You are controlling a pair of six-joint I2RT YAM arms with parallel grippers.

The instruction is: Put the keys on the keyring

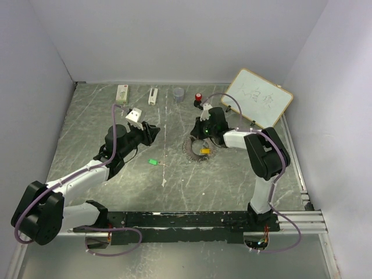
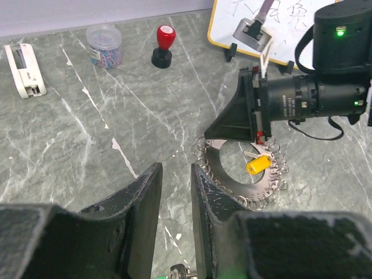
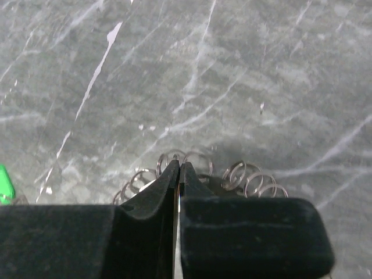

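Left wrist: cup [image 2: 104, 45] holds coloured clips [image 2: 106, 56]; yellow key [image 2: 257, 164] rests on keyring [image 2: 232, 186].

whiteboard [image 1: 273, 107], dark handwritten characters on it (too blurred to read)

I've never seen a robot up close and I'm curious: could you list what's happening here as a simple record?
keyring: lying flat
yellow key: resting on the keyring; cannot tell whether it is threaded on
green key: lying apart from the keyring
left tool: open, holding nothing
right tool: shut, tips at the keyring's rim
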